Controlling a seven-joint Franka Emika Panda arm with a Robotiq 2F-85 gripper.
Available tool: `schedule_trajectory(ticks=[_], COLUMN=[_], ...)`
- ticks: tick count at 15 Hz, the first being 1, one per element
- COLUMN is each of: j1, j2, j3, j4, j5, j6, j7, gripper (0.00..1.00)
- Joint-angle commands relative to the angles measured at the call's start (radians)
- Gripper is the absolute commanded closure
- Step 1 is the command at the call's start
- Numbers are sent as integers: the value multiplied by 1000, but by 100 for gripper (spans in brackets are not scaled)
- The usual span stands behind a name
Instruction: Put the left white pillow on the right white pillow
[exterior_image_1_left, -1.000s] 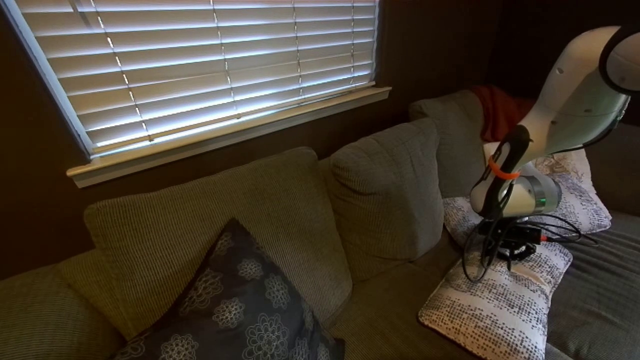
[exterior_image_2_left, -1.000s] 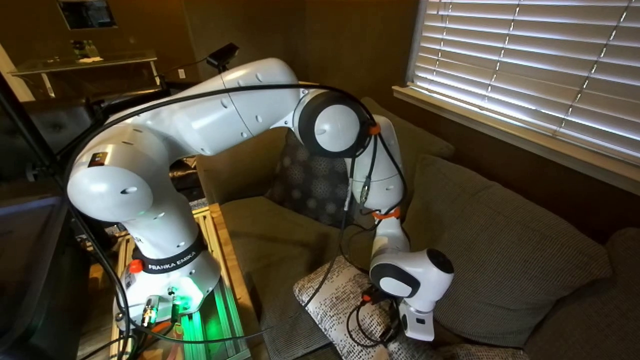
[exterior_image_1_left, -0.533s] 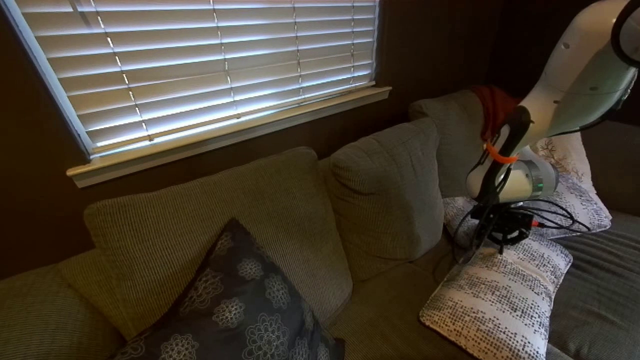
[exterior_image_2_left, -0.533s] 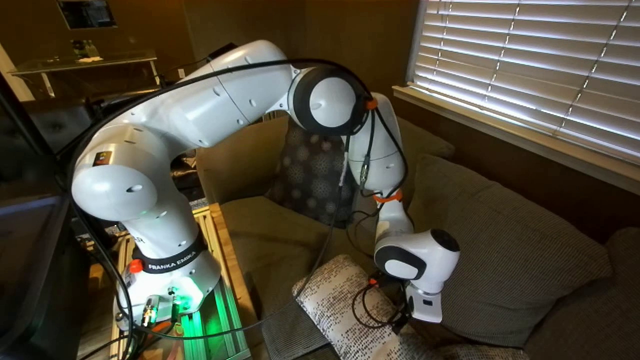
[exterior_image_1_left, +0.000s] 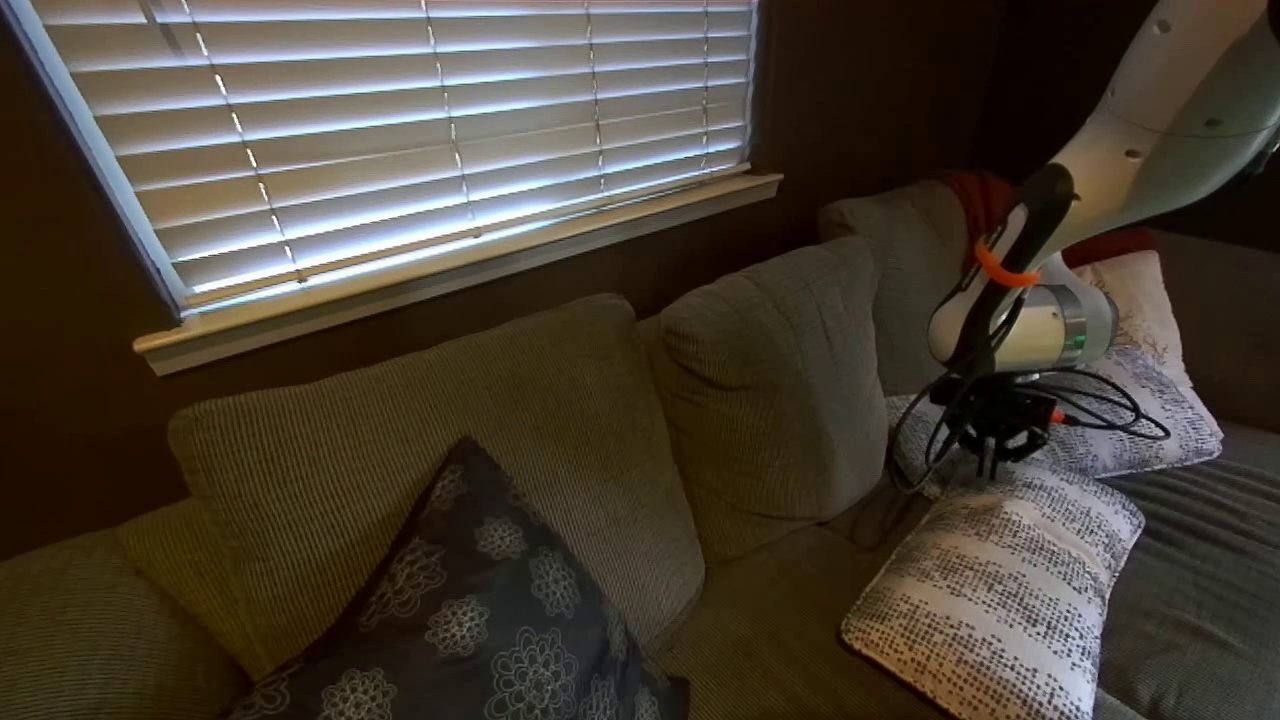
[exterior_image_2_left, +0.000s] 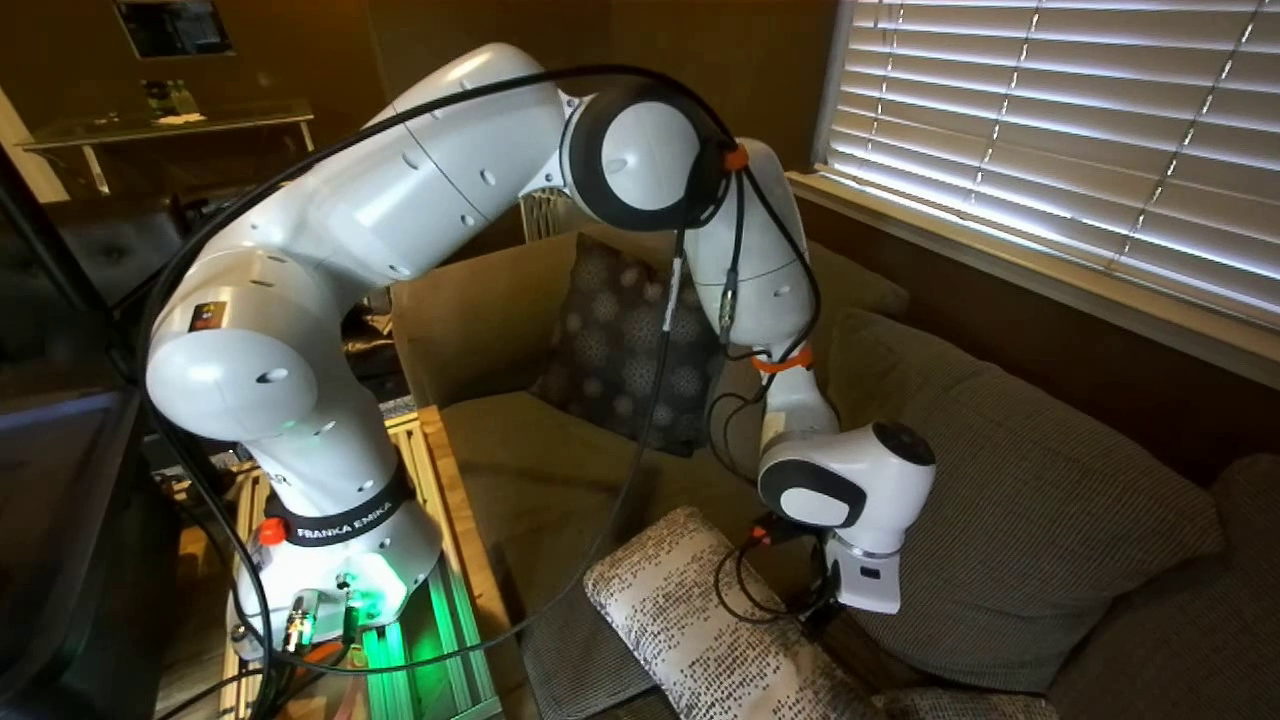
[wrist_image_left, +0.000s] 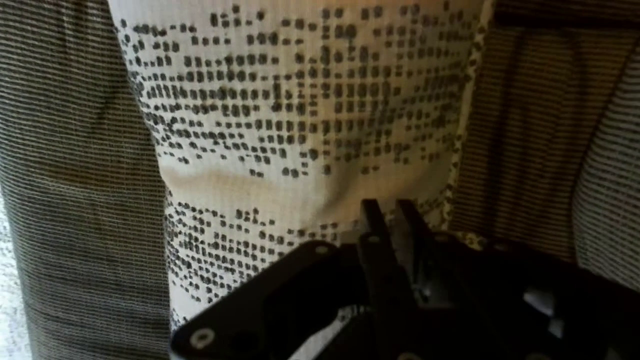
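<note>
The left white pillow, off-white with coarse grey speckles, lies on the sofa seat in both exterior views (exterior_image_1_left: 990, 600) (exterior_image_2_left: 710, 625). It fills the middle of the wrist view (wrist_image_left: 300, 105), with a soft crease near my fingertips. My gripper shows in both exterior views (exterior_image_1_left: 987, 472) (exterior_image_2_left: 818, 626), over this pillow's back edge. In the wrist view my gripper (wrist_image_left: 387, 204) has its fingertips close together, with a narrow gap and cloth seen through it. Whether any cloth is pinched cannot be told. The right white pillow (exterior_image_1_left: 1140, 415), with a finer print, lies behind, partly hidden by my gripper and cables.
A dark floral pillow (exterior_image_1_left: 470, 610) leans at the sofa's other end. Grey back cushions (exterior_image_1_left: 770, 390) line the wall side below the window. A cream pillow with a branch print (exterior_image_1_left: 1135, 290) and a red blanket (exterior_image_1_left: 975, 205) are at the far end. Loose cables (exterior_image_2_left: 735, 590) hang round my wrist.
My gripper has risen and moved slightly towards the back cushions. The deep crease in the left white pillow beside the fingers has smoothed; its outline has barely shifted.
</note>
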Motion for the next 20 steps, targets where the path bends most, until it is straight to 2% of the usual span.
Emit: schedule_trajectory(ticks=[1, 8, 9, 10, 11, 13, 20], j1=[-2, -4, -6, -8, -10, -13, -15], j2=[26, 99, 108, 121, 130, 144, 163], j3=[-1, -7, -8, -10, -12, -16, -19], j4=[5, 37, 41, 51, 58, 68, 96], j5=[-40, -53, -54, -55, -55, -57, -60], j6=[-15, -31, -34, -33, -31, -28, -29], j7=[48, 61, 63, 65, 66, 67, 68], gripper=[54, 5, 4, 10, 34, 36, 84])
